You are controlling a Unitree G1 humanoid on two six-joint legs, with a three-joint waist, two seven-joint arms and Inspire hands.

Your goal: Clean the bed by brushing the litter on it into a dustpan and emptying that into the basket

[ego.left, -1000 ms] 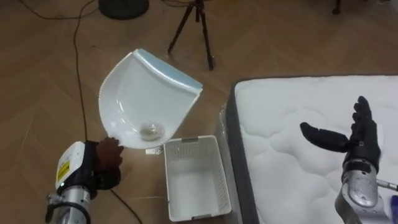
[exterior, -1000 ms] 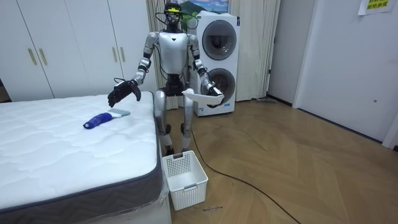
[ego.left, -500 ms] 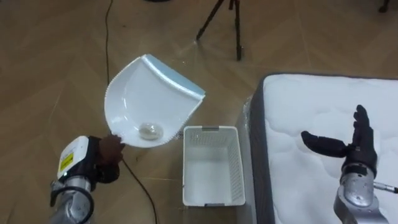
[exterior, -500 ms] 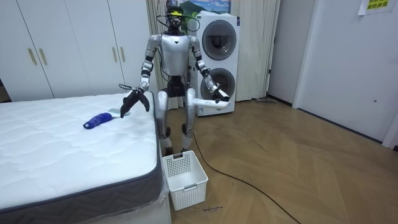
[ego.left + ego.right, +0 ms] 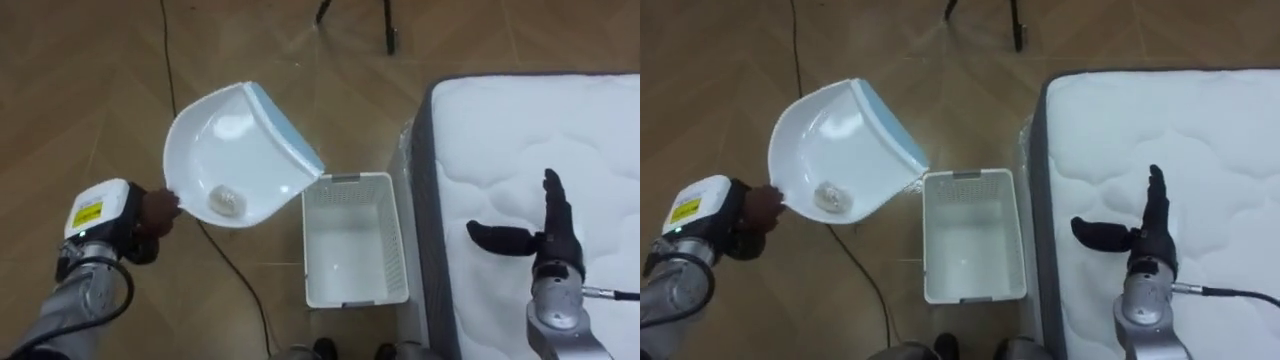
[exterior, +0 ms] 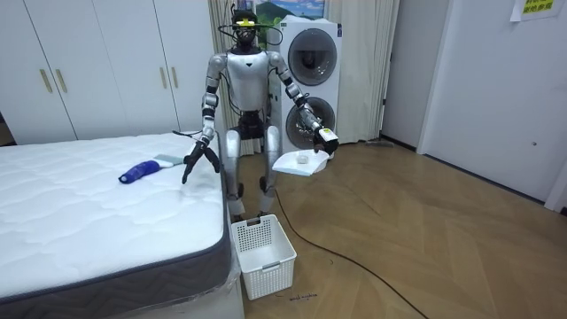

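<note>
blue brush (image 6: 142, 170), perhaps, on bed (image 6: 106, 223)

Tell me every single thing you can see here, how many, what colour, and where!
dustpan: one, white with a pale blue edge, held over the floor left of the basket
little wad: one, whitish, lying in the dustpan
basket: one, white, on the floor beside the bed
bed: one, white top with a grey side
brush: one, blue, lying on the bed
washing machines: two, white, stacked behind the robot
wardrobe: one, white doors, behind the bed
tripod: one, dark, legs on the wooden floor
left hand: dark, curled round the dustpan's handle
right hand: dark, fingers straight, over the bed
</note>
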